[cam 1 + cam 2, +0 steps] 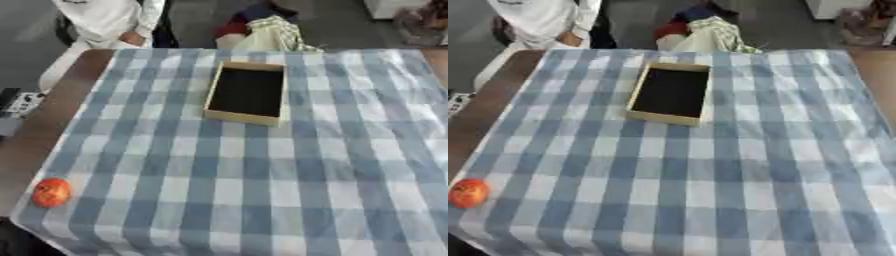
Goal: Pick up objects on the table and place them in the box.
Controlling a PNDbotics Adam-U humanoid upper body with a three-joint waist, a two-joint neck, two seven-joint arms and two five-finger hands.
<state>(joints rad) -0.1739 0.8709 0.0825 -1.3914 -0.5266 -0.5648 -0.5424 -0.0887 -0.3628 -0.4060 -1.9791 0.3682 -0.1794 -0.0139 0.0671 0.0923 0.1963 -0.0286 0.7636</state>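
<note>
A shallow tan box [210,97] with a dark inside lies on the blue and white checked cloth, a little left of the middle toward the far edge. Nothing shows inside it. A round red-orange fruit [51,192] rests at the near left edge of the cloth, far from the box. Neither of my hands appears in either eye view.
The checked cloth [289,180] covers most of the brown table [39,125], whose bare wood shows along the left side. A person in white sits past the far left corner. Cloth bundles [267,30] lie beyond the far edge.
</note>
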